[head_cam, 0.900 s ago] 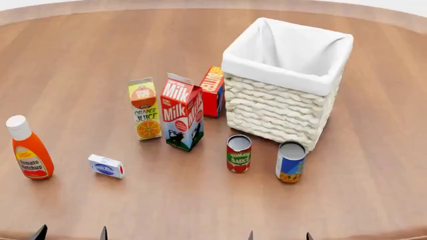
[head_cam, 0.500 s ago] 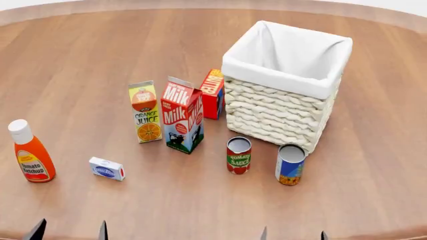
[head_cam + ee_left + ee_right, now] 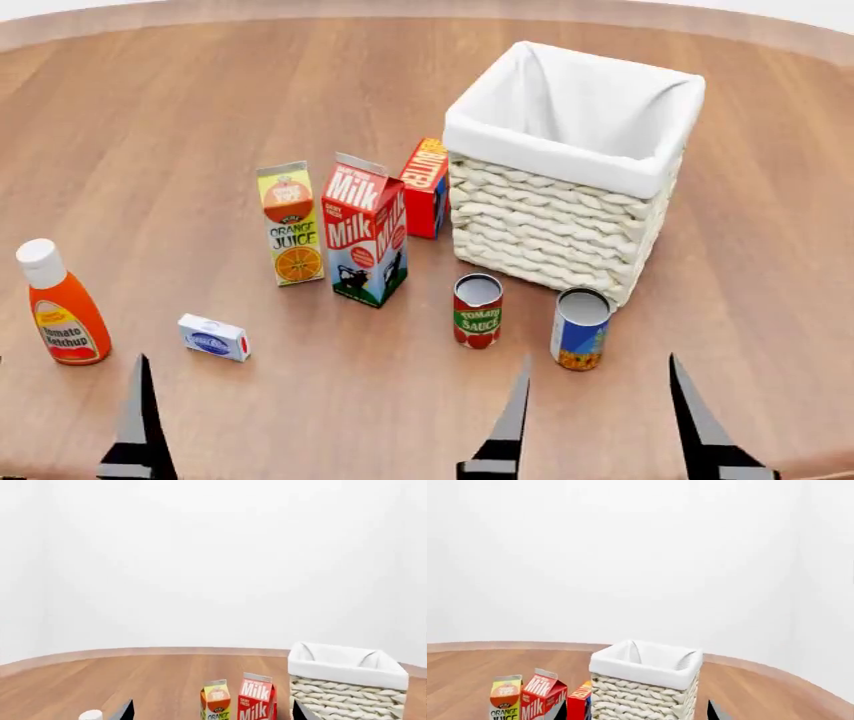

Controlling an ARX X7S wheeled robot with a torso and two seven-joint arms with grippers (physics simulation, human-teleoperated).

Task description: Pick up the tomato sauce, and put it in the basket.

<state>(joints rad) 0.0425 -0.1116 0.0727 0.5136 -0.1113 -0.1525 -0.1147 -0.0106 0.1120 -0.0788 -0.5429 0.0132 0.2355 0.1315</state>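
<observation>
The tomato sauce [image 3: 477, 310] is a small red-labelled can with a silver top, upright on the wooden table just in front of the basket [image 3: 561, 150]. The basket is tall cream wicker with a white liner, also seen in the left wrist view [image 3: 347, 672] and the right wrist view [image 3: 647, 667]. My right gripper [image 3: 599, 362] is open near the table's front edge, its fingers apart, short of the tomato sauce and slightly right of it. My left gripper [image 3: 70, 372] is open at the front left, one finger cut by the frame edge. Neither wrist view shows the can.
A blue-and-yellow can [image 3: 581, 328] stands right of the tomato sauce. A milk carton [image 3: 363, 240], an orange juice carton [image 3: 294, 222] and a red carton [image 3: 424, 185] stand left of the basket. A ketchup bottle [image 3: 60, 305] and a small white box [image 3: 214, 336] sit at the front left.
Both grippers have come up from the bottom edge of the head view, their fingers now reaching well into the frame. Nothing on the table has moved.
</observation>
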